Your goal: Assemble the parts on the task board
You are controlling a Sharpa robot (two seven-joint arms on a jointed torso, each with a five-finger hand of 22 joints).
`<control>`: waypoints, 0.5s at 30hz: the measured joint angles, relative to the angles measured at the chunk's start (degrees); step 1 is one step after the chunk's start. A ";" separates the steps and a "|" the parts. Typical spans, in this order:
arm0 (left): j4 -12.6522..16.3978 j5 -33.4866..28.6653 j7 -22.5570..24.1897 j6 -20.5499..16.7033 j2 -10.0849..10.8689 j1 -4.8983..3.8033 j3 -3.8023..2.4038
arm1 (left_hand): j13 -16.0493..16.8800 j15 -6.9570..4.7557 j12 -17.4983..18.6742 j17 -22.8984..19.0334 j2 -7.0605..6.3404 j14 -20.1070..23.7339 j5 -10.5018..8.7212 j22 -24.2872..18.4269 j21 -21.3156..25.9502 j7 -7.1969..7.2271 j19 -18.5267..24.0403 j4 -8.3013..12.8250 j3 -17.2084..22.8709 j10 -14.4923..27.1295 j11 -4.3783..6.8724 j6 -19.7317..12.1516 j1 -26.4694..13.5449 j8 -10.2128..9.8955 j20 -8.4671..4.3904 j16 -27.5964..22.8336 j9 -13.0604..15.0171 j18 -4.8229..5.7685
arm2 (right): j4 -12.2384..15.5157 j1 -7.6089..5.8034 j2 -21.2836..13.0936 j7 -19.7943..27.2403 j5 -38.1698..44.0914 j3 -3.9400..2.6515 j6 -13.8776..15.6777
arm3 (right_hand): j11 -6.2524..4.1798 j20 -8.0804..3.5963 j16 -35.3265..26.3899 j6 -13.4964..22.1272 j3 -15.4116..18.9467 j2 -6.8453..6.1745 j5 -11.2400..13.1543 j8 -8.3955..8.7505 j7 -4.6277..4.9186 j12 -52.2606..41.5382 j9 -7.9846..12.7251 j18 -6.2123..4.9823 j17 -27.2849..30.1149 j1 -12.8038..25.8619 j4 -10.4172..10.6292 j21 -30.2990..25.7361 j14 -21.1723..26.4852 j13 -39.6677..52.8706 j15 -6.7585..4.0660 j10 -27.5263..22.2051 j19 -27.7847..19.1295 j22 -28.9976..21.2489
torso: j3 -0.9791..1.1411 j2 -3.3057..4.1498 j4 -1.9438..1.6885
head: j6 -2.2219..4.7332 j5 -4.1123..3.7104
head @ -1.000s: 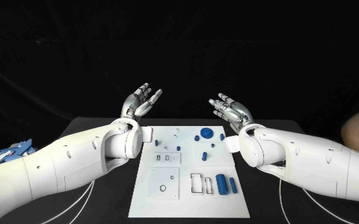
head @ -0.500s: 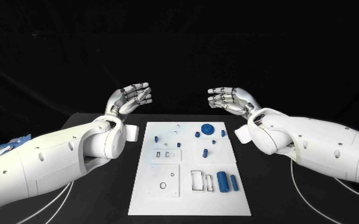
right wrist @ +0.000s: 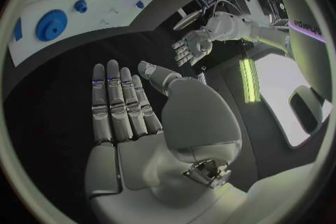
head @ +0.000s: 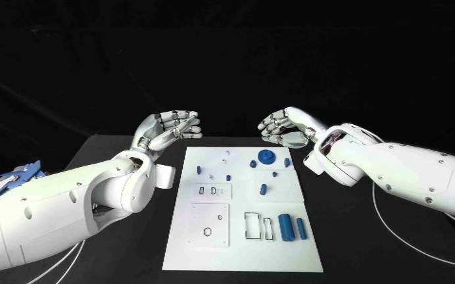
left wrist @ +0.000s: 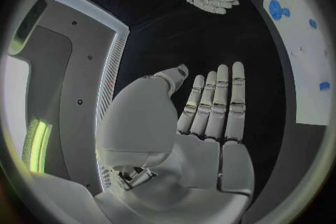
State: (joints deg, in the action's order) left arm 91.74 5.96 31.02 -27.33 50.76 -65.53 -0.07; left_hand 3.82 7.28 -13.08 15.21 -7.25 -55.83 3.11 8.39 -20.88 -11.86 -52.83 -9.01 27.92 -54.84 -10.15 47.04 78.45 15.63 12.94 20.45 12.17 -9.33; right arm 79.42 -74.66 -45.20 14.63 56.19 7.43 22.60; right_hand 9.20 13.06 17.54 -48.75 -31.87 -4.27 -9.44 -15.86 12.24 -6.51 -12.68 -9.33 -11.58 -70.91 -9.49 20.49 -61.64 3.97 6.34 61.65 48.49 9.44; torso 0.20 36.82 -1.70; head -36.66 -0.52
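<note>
- I see my left hand [head: 169, 128] raised beyond the far left corner of the task board [head: 285, 244], holding nothing; in the wrist view its fingers [left wrist: 218, 102] lie straight and side by side, so I read it as released.
- My right hand [head: 287, 127] hangs beyond the far right corner, just past the large round blue part [head: 267, 157]. It too is empty, with its fingers [right wrist: 119, 102] extended.
- Change over the last second: my right hand has come lower, my left has risen a little, and both have tipped forward, from upright with fingertips pointing up to knuckles turned toward the board. The arms have swung outward, uncovering the sides of the board.
- The board lies flat in the middle of the table [head: 114, 149]. The blue parts are all on it and untouched: the round part and small pegs at the far end, a short peg [head: 262, 189] mid-board, two blue cylinders [head: 292, 227] lying beside a rectangular outline near the near right.
- Blue pieces [head: 19, 182] show at the table's left edge; I cannot tell what they are.
- Judgement: the task is at its very start. The tipping of the hands reads as a move toward reaching down, and the right hand is nearest a part, the round one.
</note>
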 measured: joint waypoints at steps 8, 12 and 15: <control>5.02 0.04 -0.84 1.17 3.06 -0.44 -0.25 | 0.28 -1.71 1.23 3.29 -1.55 -3.69 0.00 1.13 -3.14 -0.28 -3.21 0.88 0.63 -5.74 1.41 2.89 -0.82 1.83 -1.65 3.59 1.42 0.02 | 2.10 -1.71 -0.37 -7.36 14.84 -0.09 -3.32 | -2.88 -4.73 13.14 -2.64 3.29 -2.10 -1.52 -0.37 -1.79 1.37 -2.09 0.00 -11.52 1.23 1.27 12.16 -15.47 1.51 -4.28 5.80 10.85 6.94 | -0.09 2.11 -0.69 | 0.26 -0.90; 7.22 0.04 -1.23 1.81 4.28 -1.32 -0.33 | 0.33 -2.16 1.95 4.90 -2.26 -4.60 0.00 1.74 -4.53 -0.11 -4.01 1.36 0.38 -7.03 1.76 3.37 -1.40 2.20 -2.17 5.52 1.99 0.02 | 3.12 -2.18 -0.39 -11.44 21.67 -0.11 -5.63 | -4.20 -7.13 41.11 -3.07 3.46 -5.38 -1.89 0.82 -2.97 2.66 -4.35 -0.01 -38.38 3.11 3.98 23.41 -22.01 3.73 -6.17 7.31 17.97 15.14 | -0.15 3.26 -0.88 | 0.59 -1.33; 8.40 0.04 -1.48 2.25 4.88 -1.88 -0.35 | 0.33 -2.16 2.16 5.29 -2.26 -4.60 0.00 1.82 -4.75 -0.11 -4.01 1.36 0.38 -7.03 1.76 3.37 -1.40 2.20 -2.17 5.91 2.06 0.02 | 3.34 -2.31 -0.23 -13.95 26.02 -0.10 -6.92 | -4.48 -7.31 51.41 -1.98 4.04 -6.65 -1.98 1.26 -4.07 2.41 -5.51 -0.01 -49.10 3.16 5.05 32.22 -22.09 4.87 -6.25 4.51 21.50 26.13 | -0.18 4.00 -1.08 | 0.69 -1.59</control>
State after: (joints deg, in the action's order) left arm 100.14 6.00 29.54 -25.09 55.64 -67.40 -0.42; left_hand 4.14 5.12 -10.92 20.51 -9.51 -60.42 3.11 10.21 -25.64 -11.97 -56.84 -7.65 28.30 -61.86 -8.40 50.41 77.05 17.83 10.76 26.36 14.23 -9.31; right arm 82.76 -76.97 -45.43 0.68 82.21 7.33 15.68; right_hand 4.73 5.75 68.95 -50.73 -27.83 -10.91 -11.42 -14.60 8.17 -4.11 -18.20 -9.33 -60.68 -67.74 -4.44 52.71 -83.73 8.84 0.09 66.16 69.99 35.58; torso 0.02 40.82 -2.77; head -35.97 -2.11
